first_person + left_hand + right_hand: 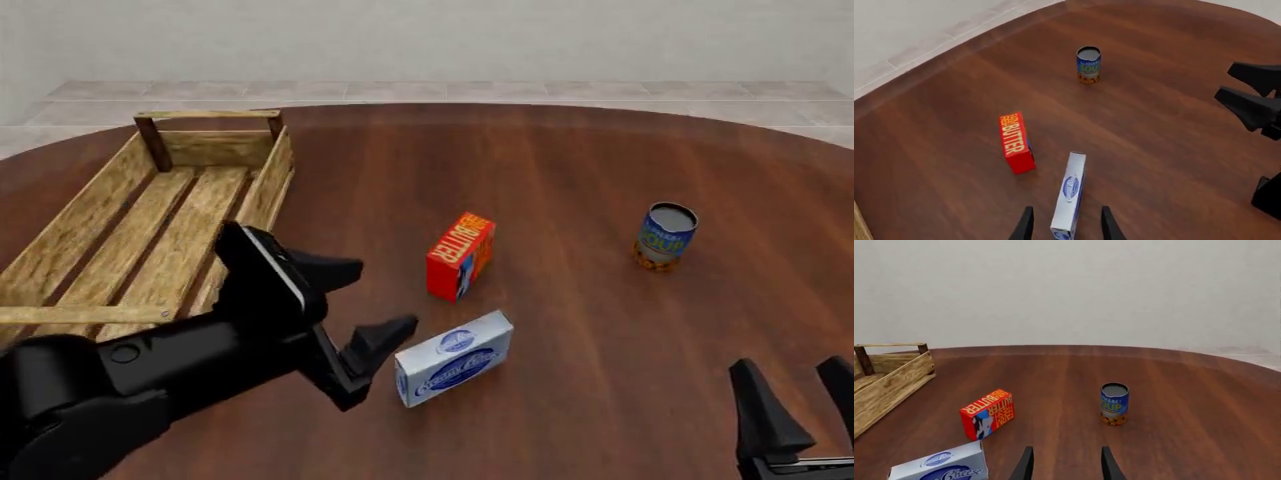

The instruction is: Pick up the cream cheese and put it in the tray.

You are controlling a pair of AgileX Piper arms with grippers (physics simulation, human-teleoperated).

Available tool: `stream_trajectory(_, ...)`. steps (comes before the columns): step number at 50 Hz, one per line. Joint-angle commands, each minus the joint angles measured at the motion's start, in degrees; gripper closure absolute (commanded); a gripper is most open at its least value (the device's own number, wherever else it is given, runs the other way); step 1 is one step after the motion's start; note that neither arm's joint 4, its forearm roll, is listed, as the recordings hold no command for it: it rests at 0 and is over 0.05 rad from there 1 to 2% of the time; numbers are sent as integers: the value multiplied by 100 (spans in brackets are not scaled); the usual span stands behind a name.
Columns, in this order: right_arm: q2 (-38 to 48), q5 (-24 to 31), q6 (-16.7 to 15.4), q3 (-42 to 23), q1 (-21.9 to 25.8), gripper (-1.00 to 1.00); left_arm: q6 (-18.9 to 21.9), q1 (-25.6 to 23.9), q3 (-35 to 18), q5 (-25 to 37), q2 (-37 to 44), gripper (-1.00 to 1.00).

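Left tool (358, 318) spread wide, straddling one end of the cream cheese (454, 357) on the desk (574, 160), right of the tray (147, 215). Right tool (798, 398) released, idle.

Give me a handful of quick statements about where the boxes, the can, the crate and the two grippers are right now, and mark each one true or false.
1. The cream cheese lies on the table, outside the tray. True.
2. The left gripper is shut on the cream cheese. False: its fingers are spread, one on each side of the box's near end in the left wrist view, and not closed on it.
3. The butter box is inside the tray. False: it stands on the table, just beyond the cream cheese.
4. The soup can stands upright on the table. True.
5. The right gripper holds the soup can. False: it is open and holds nothing, well short of the can.
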Motion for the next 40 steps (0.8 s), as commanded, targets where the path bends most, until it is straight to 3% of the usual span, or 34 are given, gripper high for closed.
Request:
stream_trajectory(1, 0, 8, -11, 0, -2, -100, 123, -225, -180, 88, 394, -100)
stream_trajectory(19, 0, -13, -67, 0, -78, -100, 453, -29, -447, 464, 854, -100)
stream_trajectory(21, 0, -12, -76, 0, -85, -100, 694, -43, -470, 495, 989, -100)
stream_trajectory(32, 0, 10, -126, 0, -73, -100, 701, 102, -940, 947, 1217, -100)
stream_trajectory(40, 0, 2, -101, 0, -42, -100, 891, 66, -1004, 1114, 1444, -100)
